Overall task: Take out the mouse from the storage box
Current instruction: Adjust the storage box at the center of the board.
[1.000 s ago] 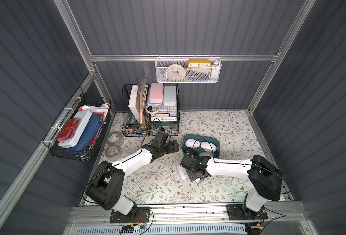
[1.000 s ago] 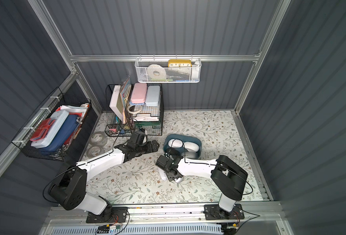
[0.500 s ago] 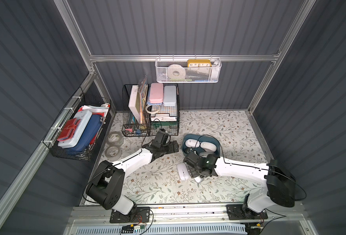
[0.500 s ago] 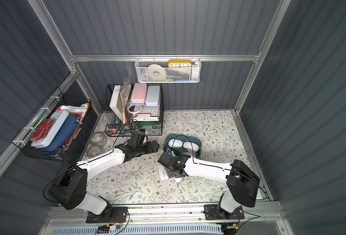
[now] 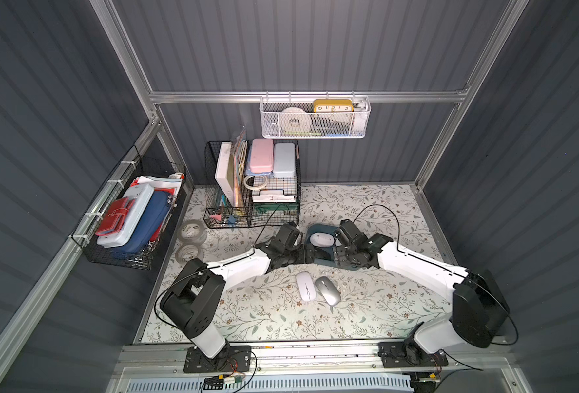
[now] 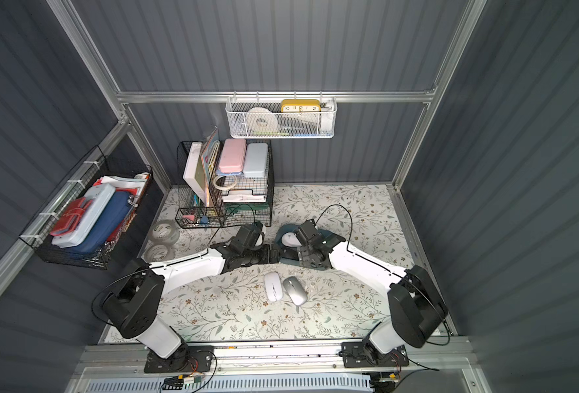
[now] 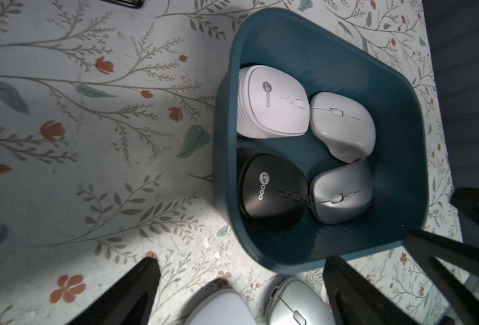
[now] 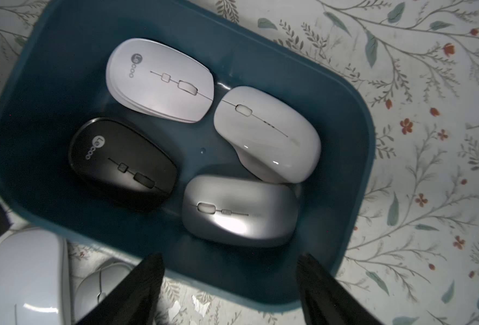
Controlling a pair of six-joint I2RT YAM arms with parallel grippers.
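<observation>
The dark teal storage box point(image 8: 342, 157) holds several mice: a white one point(image 8: 162, 81), a glossy white one point(image 8: 269, 135), a black one point(image 8: 122, 166) and a silver one point(image 8: 238, 213). Both top views show the storage box point(image 5: 315, 228) mostly covered by the two grippers. My right gripper point(image 8: 229, 259) is open and empty over the box's near wall. My left gripper point(image 7: 241, 264) is open and empty beside the box point(image 7: 396, 118). A white mouse point(image 5: 305, 285) and a silver mouse point(image 5: 327, 290) lie on the table in front of the box.
A black wire rack point(image 5: 252, 183) of books and cases stands behind the left arm. Two tape rolls point(image 5: 191, 241) lie at the table's left edge. A black wall basket point(image 5: 131, 211) hangs on the left, and a white mesh basket point(image 5: 315, 117) on the back wall.
My right gripper has opened, left the silver mouse on the table beside the white one, and moved back over the box. My left gripper has shifted right, toward the box.
</observation>
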